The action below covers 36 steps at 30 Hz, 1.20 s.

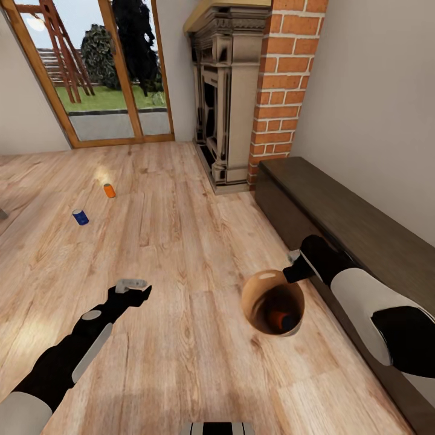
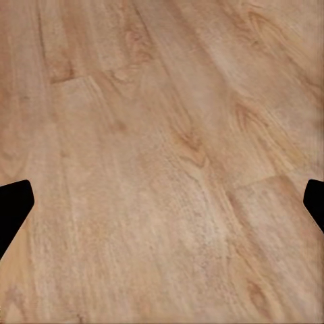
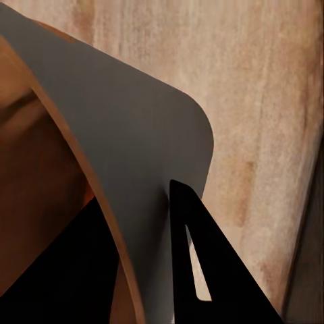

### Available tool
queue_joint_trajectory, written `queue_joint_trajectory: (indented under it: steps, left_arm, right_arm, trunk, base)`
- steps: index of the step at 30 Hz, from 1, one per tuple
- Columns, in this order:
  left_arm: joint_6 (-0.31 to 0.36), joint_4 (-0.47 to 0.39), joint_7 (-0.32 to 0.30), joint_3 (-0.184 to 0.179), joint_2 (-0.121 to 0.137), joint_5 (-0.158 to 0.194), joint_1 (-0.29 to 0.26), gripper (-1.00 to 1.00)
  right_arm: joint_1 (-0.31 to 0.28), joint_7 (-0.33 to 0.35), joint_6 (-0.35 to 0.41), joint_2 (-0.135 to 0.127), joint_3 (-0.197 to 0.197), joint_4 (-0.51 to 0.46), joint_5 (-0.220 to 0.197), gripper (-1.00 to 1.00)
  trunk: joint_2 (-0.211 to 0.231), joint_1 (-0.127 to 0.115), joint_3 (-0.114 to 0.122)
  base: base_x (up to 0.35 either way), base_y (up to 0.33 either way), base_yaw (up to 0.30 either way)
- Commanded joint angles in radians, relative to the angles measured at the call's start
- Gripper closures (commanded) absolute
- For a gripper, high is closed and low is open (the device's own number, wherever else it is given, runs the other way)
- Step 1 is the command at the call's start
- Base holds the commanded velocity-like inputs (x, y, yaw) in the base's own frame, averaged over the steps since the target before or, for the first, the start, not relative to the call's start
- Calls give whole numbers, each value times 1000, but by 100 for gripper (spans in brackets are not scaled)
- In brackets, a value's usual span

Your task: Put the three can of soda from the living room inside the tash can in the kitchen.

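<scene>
Living rm plank floor (image 1: 181,241). R gripper (image 1: 294,270) pinches bin (image 1: 260,290) rim so it travels along, orange can (image 1: 278,318) inside. L gripper (image 1: 134,289) spread open, empty, for blue can (image 1: 80,217) far left.

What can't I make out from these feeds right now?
- Bin contents: head view shows one orange can low inside; the shadowed wall hides anything more.
- Right gripper jaws: partly hidden in the head view, but seen on the bin rim in the wrist view.
- Blue can and orange floor can: too small for labels.
</scene>
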Motion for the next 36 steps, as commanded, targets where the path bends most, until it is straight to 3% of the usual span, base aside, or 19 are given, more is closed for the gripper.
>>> queue_joint_trajectory:
  steps: [1,9,14,19,20,36]
  left_arm:
    - [6,-2,0,0,0,0,0,-100]
    - [25,-2,0,0,0,0,0,-100]
    - [19,26,-24,5,-17,5,-8,-100]
    - [21,54,-52,7,-23,7,-9,-100]
    - [21,76,-71,7,-23,7,-9,-100]
    - [20,80,-73,6,-24,7,-10,-100]
  right_arm:
    - [0,3,6,0,-6,-2,-5,100]
    - [0,3,38,0,-36,-2,10,100]
    - [-27,-15,56,-1,-17,27,-8,100]
    - [-54,-19,56,-9,-11,43,2,100]
    - [-75,-19,56,-9,-11,43,-342,100]
    - [-77,-20,56,-13,-8,44,-340,100]
  trunk:
    - [0,0,0]
    - [0,0,0]
    - [0,0,0]
    - [0,0,0]
    - [0,0,0]
    - [0,0,0]
  base:
    - [0,0,0]
    - [0,0,0]
    - [0,0,0]
    - [0,0,0]
    - [0,0,0]
    - [0,0,0]
